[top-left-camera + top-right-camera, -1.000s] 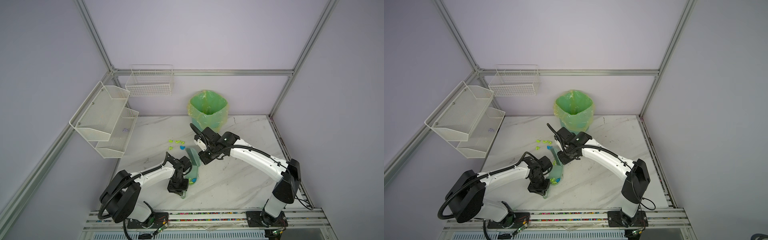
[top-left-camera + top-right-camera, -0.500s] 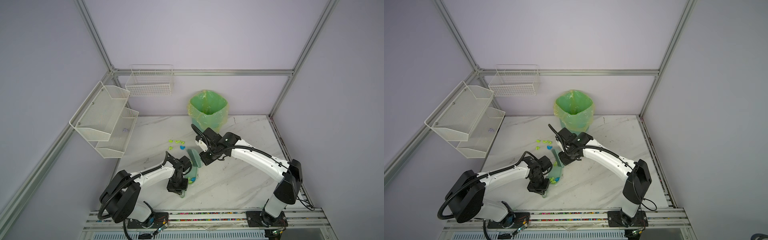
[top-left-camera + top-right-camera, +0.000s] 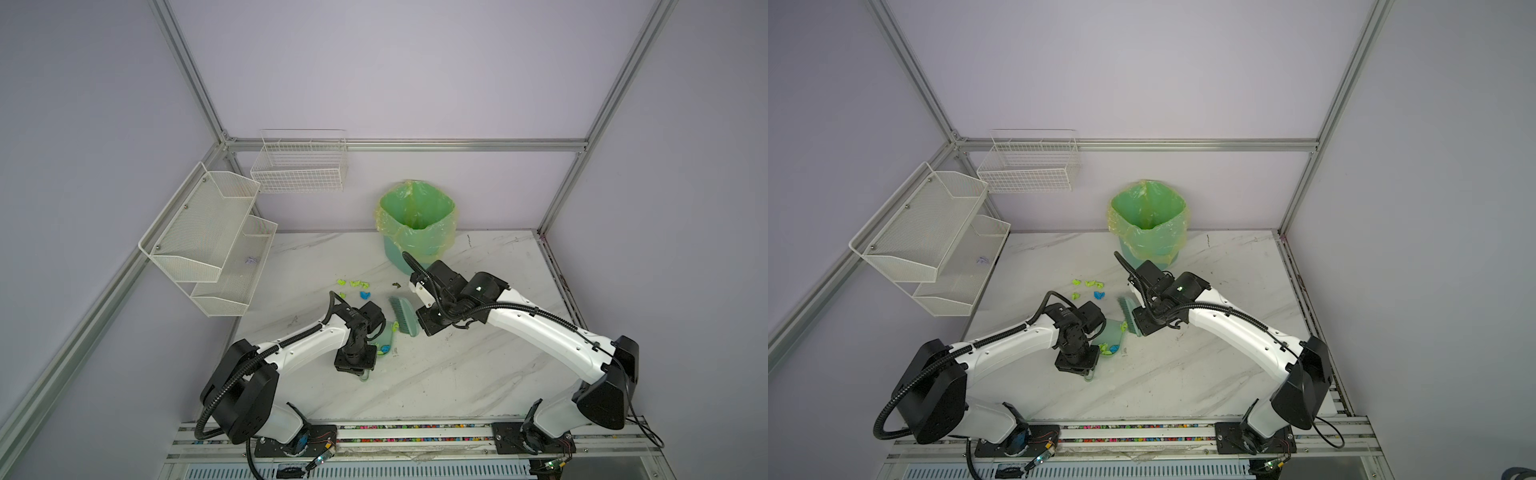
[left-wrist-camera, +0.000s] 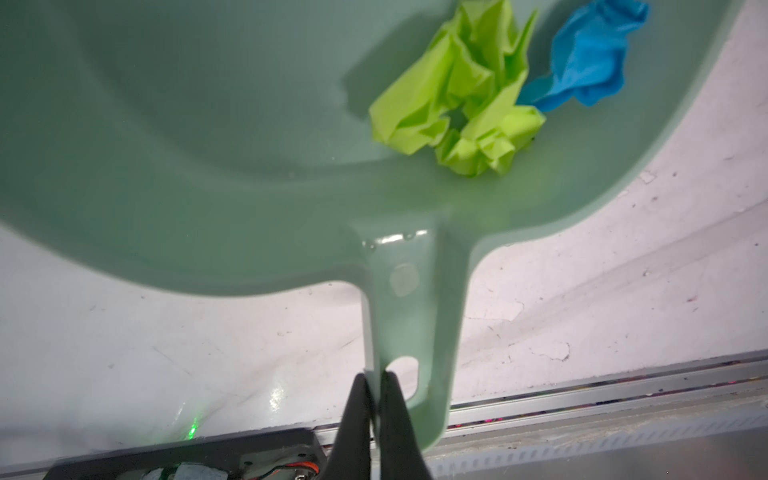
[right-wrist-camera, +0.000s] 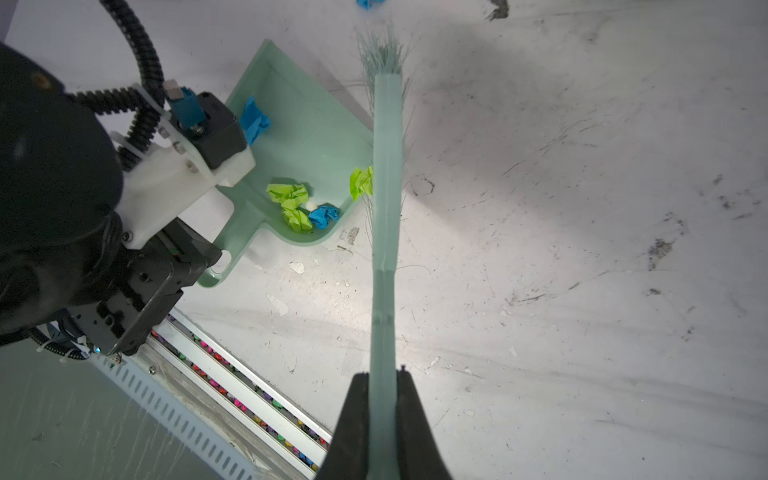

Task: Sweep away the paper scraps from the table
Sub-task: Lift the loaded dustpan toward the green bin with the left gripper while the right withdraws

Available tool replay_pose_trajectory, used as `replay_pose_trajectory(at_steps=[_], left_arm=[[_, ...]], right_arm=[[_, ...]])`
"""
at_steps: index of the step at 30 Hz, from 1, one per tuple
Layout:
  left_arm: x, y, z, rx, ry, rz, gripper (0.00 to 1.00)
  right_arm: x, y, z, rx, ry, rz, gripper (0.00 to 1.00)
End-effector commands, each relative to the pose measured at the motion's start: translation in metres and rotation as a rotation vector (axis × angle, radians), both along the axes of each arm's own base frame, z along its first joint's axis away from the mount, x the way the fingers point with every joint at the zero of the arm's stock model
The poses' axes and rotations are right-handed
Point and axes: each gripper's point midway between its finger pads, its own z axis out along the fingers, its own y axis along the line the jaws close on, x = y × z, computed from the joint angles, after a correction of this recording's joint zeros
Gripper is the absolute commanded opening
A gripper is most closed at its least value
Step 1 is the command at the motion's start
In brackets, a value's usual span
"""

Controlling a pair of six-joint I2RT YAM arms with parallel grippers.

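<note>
The crumpled bright blue and neon yellow-green paper scraps (image 3: 365, 295) look feather-light and springy, likely to skid or flick off bristles, so push them rather than pinch. Some lie inside the pale green plastic dustpan (image 5: 307, 137); a loose cluster sits just beyond its mouth. Your left jaws are pinched shut on the dustpan's handle end, and your right jaws are clamped on the pale green hand brush (image 5: 386, 166) lying along the dustpan's lip. The white veined desk (image 3: 478, 374) is open on the dustpan's right-arm side.

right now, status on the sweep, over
Left gripper shut on dustpan handle, right gripper shut on brush. Some paper scraps in dustpan, more loose on table. Nothing blocking.
</note>
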Motion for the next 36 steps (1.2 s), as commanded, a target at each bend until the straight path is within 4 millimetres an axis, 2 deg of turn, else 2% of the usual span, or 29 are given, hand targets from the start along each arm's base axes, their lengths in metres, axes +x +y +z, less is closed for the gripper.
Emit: replay_pose_trajectory(at_steps=[1,6,7,12,19,31,36], left_arm=[[0.029,-0.011,0.036,-0.039,-0.119,-0.013,0.0],[0.038,-0.012,0.054,-0.049,-0.168,-0.015,0.0],[0.04,-0.009,0.068,-0.064,-0.206,-0.014,0.0],[0.053,0.004,0.091,-0.033,-0.255,-0.017,0.0],[0.096,0.024,0.135,0.017,-0.33,0.008,0.0],[0.164,0.033,0.187,0.041,-0.452,0.045,0.0],[0.193,0.031,0.213,0.046,-0.526,0.045,0.0]], right_arm=[[0.022,-0.025,0.022,0.035,-0.077,-0.125,0.0],[0.035,-0.026,0.016,0.076,-0.085,-0.192,0.0],[0.037,-0.026,0.014,0.081,-0.087,-0.201,0.0],[0.041,-0.021,-0.002,0.105,-0.071,-0.213,0.0],[0.039,-0.021,-0.03,0.084,-0.033,-0.22,0.0],[0.025,-0.033,-0.044,0.069,-0.019,-0.214,0.0],[0.021,-0.037,-0.052,0.055,-0.006,-0.215,0.0]])
